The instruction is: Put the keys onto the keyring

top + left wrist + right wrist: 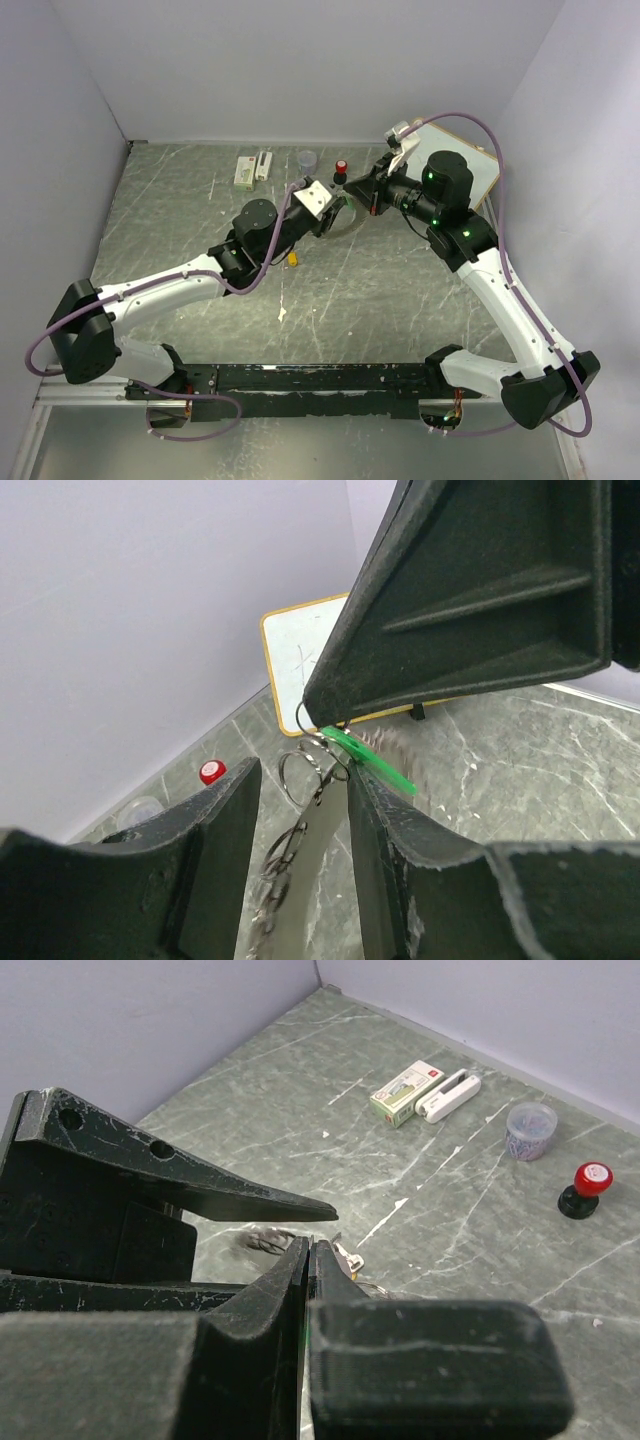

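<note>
The keyring (310, 860) shows as a silvery band with small linked rings, running between the fingers of my left gripper (302, 772). The band lies in the gap between the fingers; the jaws stand apart. My right gripper (325, 715) hangs just above, shut on the green key (372, 762), whose blade pokes out past the ring's small loops. From above, both grippers meet at the table's middle back, left (335, 212) and right (372, 195), with the keyring (350, 216) between them. The yellow-orange key (292, 259) lies loose on the table beside the left arm.
A red-capped black knob (342, 168) and a grey round cup (306, 158) stand just behind the grippers. A green-and-white box (243, 170) and a white block (264, 165) lie further left. An orange-framed whiteboard (470, 165) leans at the back right. Walls close in three sides.
</note>
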You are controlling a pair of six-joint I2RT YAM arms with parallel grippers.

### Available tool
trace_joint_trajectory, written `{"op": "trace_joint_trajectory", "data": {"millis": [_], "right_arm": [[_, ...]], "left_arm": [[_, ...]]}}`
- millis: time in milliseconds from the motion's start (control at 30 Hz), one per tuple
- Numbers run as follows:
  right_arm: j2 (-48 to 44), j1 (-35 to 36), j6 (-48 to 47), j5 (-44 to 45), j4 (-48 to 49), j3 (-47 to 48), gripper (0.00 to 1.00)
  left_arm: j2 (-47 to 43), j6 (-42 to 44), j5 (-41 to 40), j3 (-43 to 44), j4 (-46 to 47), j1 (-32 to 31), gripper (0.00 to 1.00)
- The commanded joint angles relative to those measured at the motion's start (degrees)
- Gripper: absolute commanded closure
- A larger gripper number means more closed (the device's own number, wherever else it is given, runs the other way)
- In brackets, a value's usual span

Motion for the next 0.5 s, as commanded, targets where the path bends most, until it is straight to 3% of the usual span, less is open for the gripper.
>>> {"op": "trace_joint_trajectory", "data": {"millis": [0, 467], "right_arm": [[-1.45, -0.12, 0.01, -1.12, 1.28, 0.57, 1.0], [-1.65, -0.12, -0.09, -1.39, 0.75, 0.12, 1.0]], "left_arm": [[0.56, 0.79, 0.42, 3.21, 2.76, -0.52, 0.5], [1.39, 0.8, 1.22, 4.15, 3.31, -0.96, 0.5]]}}
